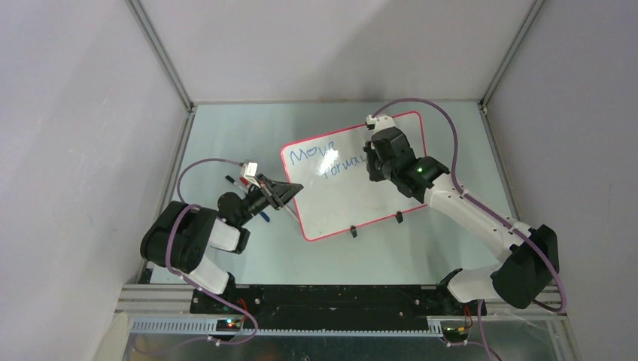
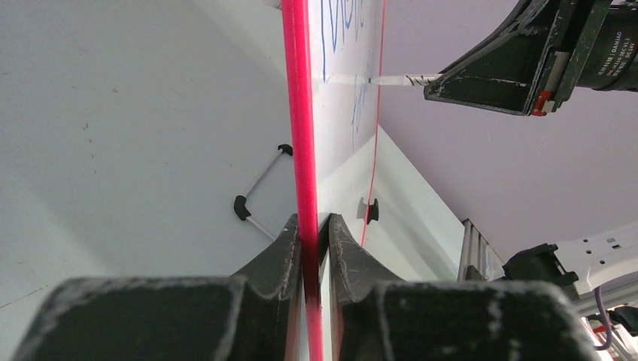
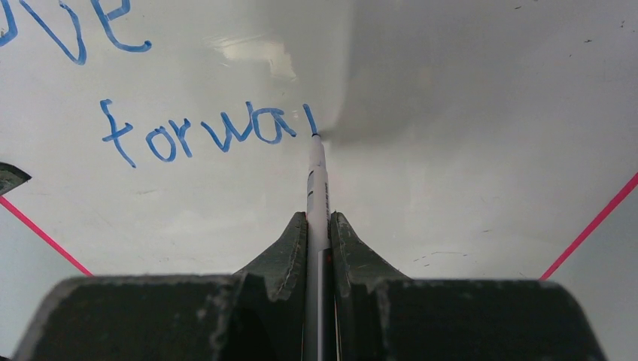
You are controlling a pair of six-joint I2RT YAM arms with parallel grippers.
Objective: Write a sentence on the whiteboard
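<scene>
On my feed the pale grey-green tabletop [image 1: 226, 135] carries the large glossy white rectangular whiteboard [image 1: 361, 203] with its thin red-pink frame. It sits skewed at the middle, with two black clip feet on its near edge. My left gripper [image 2: 314, 226] is pinched narrow on the frame at the board's left edge. My right gripper [image 3: 319, 222] is clamped tight on a slim white marker [image 3: 317, 177], whose tip touches the board right of the writing. The blue handwritten sentence [image 3: 211, 135] so far reads "Move" on the far line, and "forwa" plus one upright stroke on the nearer line.
</scene>
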